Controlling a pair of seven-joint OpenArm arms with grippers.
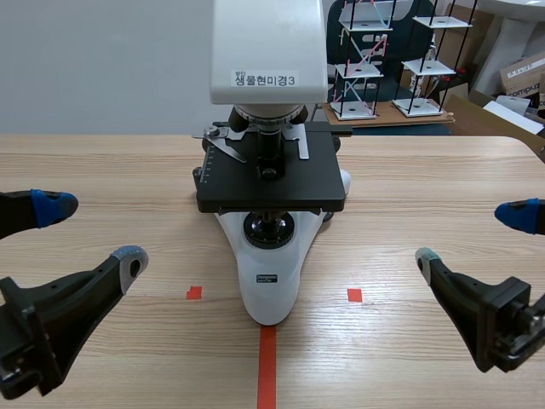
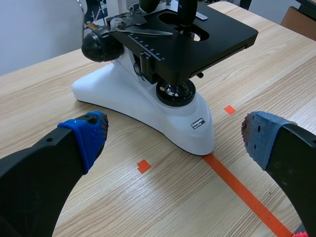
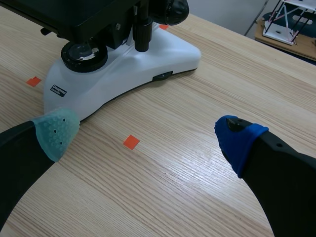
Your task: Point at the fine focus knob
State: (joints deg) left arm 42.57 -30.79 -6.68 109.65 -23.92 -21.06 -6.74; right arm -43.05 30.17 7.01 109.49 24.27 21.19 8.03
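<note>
A white microscope (image 1: 271,256) with a black stage (image 1: 271,175) stands at the table's middle. The left wrist view shows a black focus knob (image 2: 101,45) on the side of its stand, behind the stage. A matching black knob (image 3: 170,10) appears in the right wrist view on the other side. My left gripper (image 1: 92,233) is open, low at the left, well short of the microscope's base (image 2: 148,106). My right gripper (image 1: 473,237) is open at the right, with the base (image 3: 128,74) ahead of it. Neither touches anything.
The microscope's white head (image 1: 268,51) carries a printed label and rises over the stage. Beyond the table's far right edge stand white wire shelf models (image 1: 366,60) and cardboard boxes (image 1: 521,77). Bare wooden table (image 1: 426,179) lies on both sides of the microscope.
</note>
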